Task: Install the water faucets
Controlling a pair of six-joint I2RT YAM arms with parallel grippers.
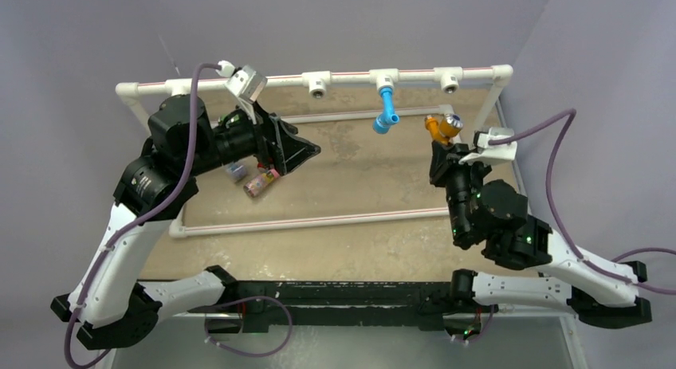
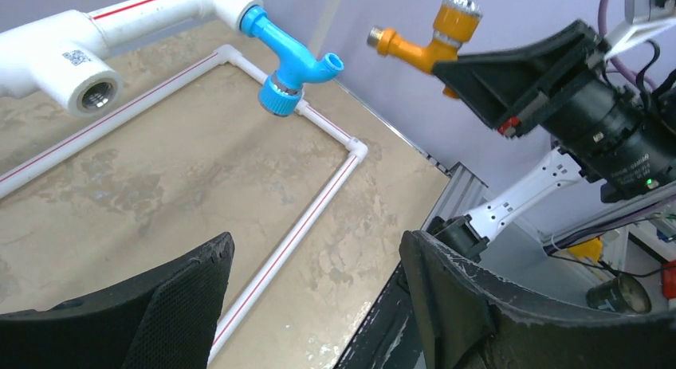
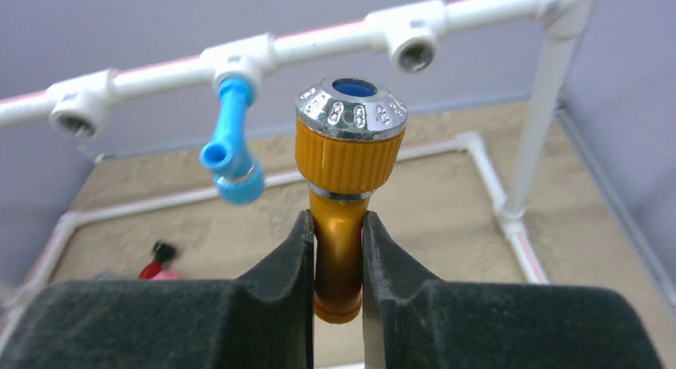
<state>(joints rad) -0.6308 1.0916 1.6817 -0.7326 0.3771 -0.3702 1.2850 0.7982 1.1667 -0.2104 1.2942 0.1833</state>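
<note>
a: what does the right gripper have hold of?

b: the orange faucet. the gripper is closed hard on it, and its two black fingers pinch the orange stem just under the ribbed knob. the faucet stands upright in the grip, with a silver-rimmed cap with a blue centre on top.

a: where is that faucet relative to the pipe frame?

b: it is in the air, in front of the top rail and below it, toward the right end. the empty socket at that end is near it, but the two do not touch. from the left wrist, its short side arm points toward the blue faucet's side.

a: and the blue faucet?

b: it sits in the second socket from the right on the top rail and hangs down at a slant. a second open socket is on the rail to its left.

a: what about the left gripper?

b: its jaws are spread wide with nothing between them. it hovers over the left part of the tan table, inside the frame and well apart from both faucets. two small pieces lie on the table just beside it, one pinkish and one greyish. what they are cannot be told.
</note>
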